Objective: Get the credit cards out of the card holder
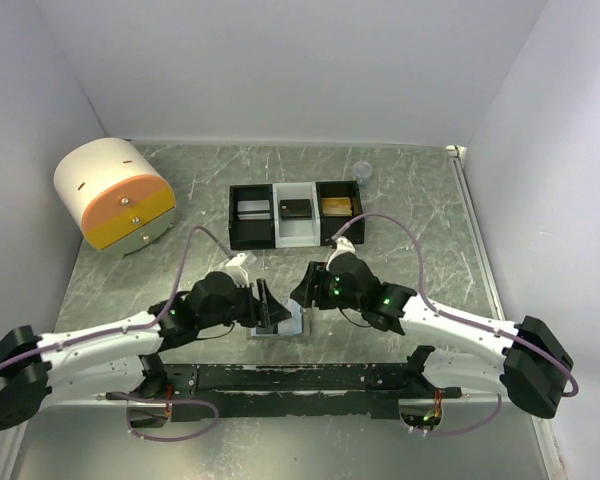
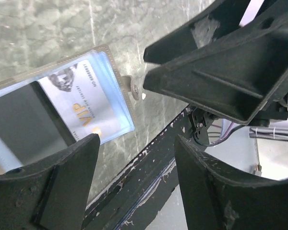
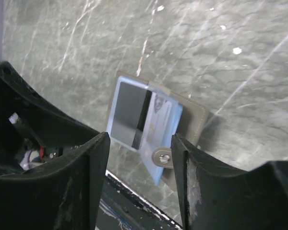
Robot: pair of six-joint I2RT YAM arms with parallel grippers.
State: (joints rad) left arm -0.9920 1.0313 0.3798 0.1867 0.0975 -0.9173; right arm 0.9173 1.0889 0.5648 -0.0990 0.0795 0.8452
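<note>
The card holder [image 1: 280, 326] lies open on the table between my two grippers, pale blue sleeves up. In the left wrist view the card holder [image 2: 116, 76] shows a pale VIP card [image 2: 81, 103] and a dark card [image 2: 19, 117] in its sleeves. From the right wrist, the card holder [image 3: 194, 120] has its snap tab [image 3: 162, 157] hanging near my fingers. My left gripper [image 2: 137, 158] is open above the left part of the holder and holds nothing. My right gripper [image 3: 139, 153] hovers open by the holder's far right corner, apart from it.
A black-and-white three-compartment tray [image 1: 280, 235] stands behind, with a card [image 1: 252, 209] in each compartment. A round white and orange drawer unit [image 1: 115, 193] sits at the back left, a small clear cup [image 1: 362, 171] at the back. A black rail [image 1: 300, 378] runs along the near edge.
</note>
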